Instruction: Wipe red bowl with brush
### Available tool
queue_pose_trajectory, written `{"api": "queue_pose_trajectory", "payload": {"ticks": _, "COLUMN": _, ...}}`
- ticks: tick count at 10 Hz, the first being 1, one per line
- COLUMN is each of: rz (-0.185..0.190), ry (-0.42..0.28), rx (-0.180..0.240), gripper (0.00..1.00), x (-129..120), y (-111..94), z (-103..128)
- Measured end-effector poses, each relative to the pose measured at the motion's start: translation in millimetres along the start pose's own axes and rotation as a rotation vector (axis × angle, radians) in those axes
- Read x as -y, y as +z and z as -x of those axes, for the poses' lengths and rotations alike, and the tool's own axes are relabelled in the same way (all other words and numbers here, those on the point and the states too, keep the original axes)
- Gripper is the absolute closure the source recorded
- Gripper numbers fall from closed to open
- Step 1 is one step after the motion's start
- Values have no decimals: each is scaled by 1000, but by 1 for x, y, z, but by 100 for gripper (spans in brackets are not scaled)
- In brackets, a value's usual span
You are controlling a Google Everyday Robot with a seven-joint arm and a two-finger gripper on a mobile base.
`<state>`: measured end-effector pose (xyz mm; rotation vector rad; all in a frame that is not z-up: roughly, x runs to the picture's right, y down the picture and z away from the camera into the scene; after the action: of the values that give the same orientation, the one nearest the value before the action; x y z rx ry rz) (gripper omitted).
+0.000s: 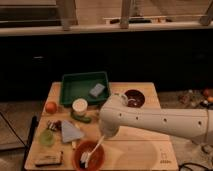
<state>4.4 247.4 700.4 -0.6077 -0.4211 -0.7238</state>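
The red bowl (90, 154) sits near the front edge of the wooden table (135, 145), left of centre. The brush (93, 150) slants down into it, its white handle running up to the right and its whitish bristle head (84, 161) resting on the inside of the bowl at the left. My gripper (103, 136) is at the end of the thick white arm, just above the bowl's right rim, and is shut on the top of the brush handle. The arm hides most of the gripper.
A green tray (75, 86) holding a grey sponge (97, 90) stands at the back. Nearby are a white cup (79, 106), a dark maroon bowl (134, 97), an orange (51, 106), a grey cloth (70, 131), a green cup (46, 138) and a dark-topped wooden block (49, 159).
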Motion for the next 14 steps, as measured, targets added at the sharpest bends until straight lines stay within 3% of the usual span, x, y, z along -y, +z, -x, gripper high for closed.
{"api": "queue_pose_trajectory", "payload": {"ticks": 2, "rz": -1, "ry": -22, "rx": -11, "gripper": 97, "x": -12, "y": -9, "z": 4}}
{"api": "queue_pose_trajectory", "payload": {"ticks": 5, "rz": -12, "ry": 21, "rx": -67, "gripper": 97, "x": -25, "y": -24, "z": -27}}
{"api": "queue_pose_trajectory", "payload": {"ticks": 9, "rz": -23, "ry": 79, "rx": -134, "gripper": 97, "x": -1, "y": -14, "z": -56}}
{"api": "queue_pose_trajectory", "payload": {"ticks": 12, "rz": -38, "ry": 76, "rx": -134, "gripper": 97, "x": 20, "y": -2, "z": -47}}
{"api": "queue_pose_trajectory", "payload": {"ticks": 14, "rz": -41, "ry": 62, "rx": -111, "gripper": 97, "x": 29, "y": 5, "z": -38}}
